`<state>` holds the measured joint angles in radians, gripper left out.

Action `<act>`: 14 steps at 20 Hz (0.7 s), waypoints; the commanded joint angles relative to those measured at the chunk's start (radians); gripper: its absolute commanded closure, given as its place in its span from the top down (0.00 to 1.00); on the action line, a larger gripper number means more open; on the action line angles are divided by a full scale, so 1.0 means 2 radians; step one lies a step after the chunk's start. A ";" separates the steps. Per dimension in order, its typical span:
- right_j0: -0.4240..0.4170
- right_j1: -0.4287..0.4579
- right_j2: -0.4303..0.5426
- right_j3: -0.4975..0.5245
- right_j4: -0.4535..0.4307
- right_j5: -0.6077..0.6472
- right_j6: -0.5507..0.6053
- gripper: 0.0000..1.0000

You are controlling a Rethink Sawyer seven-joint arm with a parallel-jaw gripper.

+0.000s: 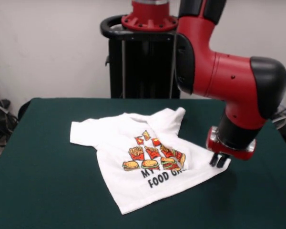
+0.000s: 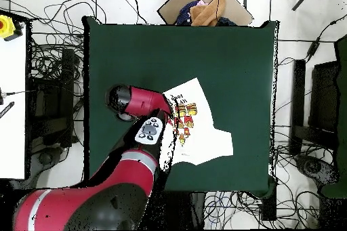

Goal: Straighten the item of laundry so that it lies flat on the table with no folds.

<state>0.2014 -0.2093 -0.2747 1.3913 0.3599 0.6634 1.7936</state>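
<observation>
Looking at the gripper (image 1: 219,160) in the front view, we see two short black fingers (image 1: 213,160) hanging close together at the shirt's side edge, with only a thin sliver between them; we read the jaws as nearly together, and we cannot tell whether any cloth is pinched between them. In the overhead view the arm hides them.

The item of laundry (image 1: 148,162) lies on the table (image 1: 47,181), spreading away from the jaws toward the table's middle. Its printed front faces up and its hem is nearest the camera. The sleeve farthest from the jaws lies spread out. The sleeve on the jaws' side looks bunched and folded up, beyond the jaws by the collar. The body beside the jaws carries a soft ridge that cuts the black lettering short.

We judge the shirt light, limp and thin. It will drape and crease rather than hold shape, and the felt-like top will likely drag at it. We would take hold at an edge, the side seam just under the jaws or the bunched sleeve, with a shallow pinch of one layer, then draw outward and low. A lift from the middle would only make new folds.
</observation>
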 commanded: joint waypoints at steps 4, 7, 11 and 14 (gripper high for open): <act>-0.040 0.037 0.058 0.021 0.015 -0.166 0.118 0.00; -0.015 0.030 -0.014 -0.005 -0.010 -0.099 0.123 0.00; -0.022 -0.030 -0.038 0.020 -0.041 -0.052 0.080 0.00; -0.048 -0.072 -0.014 0.056 -0.050 -0.051 0.045 0.00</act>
<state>0.1670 -0.2588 -0.3208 1.4174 0.3061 0.6131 1.8069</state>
